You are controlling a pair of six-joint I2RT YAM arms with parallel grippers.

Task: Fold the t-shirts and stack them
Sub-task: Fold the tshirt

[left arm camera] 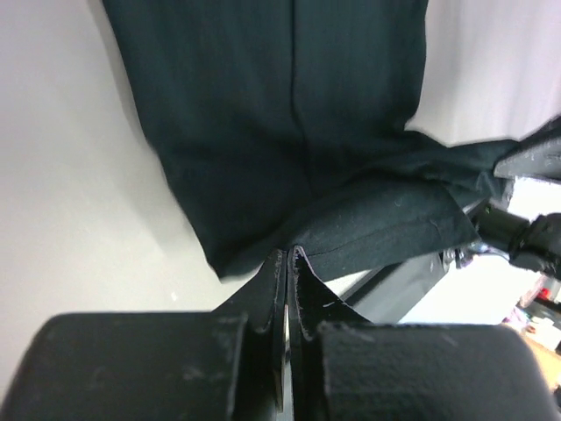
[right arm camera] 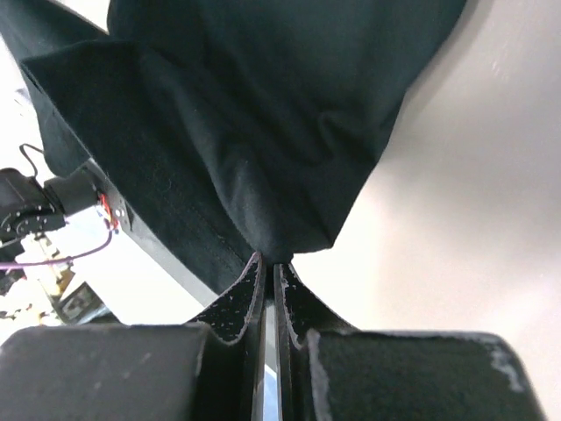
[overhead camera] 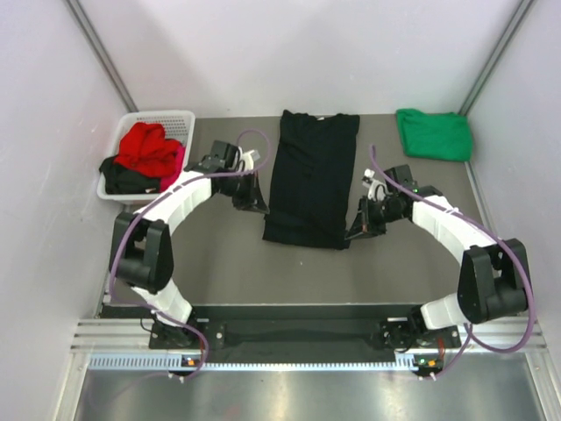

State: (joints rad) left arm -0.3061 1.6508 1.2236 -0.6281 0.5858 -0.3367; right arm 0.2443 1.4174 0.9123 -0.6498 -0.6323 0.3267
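Pinched the black t-shirt (overhead camera: 311, 175), spread on the table (overhead camera: 219, 263), at near hem corners in the closed left gripper (left arm camera: 289, 256) and right gripper (right arm camera: 267, 260), risking slippage and a skewed fold from shallow bites.

In both wrist views you had the black t-shirt (left arm camera: 289, 114) cut off at the top edge. From top cam, left gripper (overhead camera: 253, 201) & right gripper (overhead camera: 358, 229) tips were too dark vs the cloth to read. In the basket (overhead camera: 159, 115), black shirt (overhead camera: 127, 181) was mostly buried under the red shirt (overhead camera: 146, 146).
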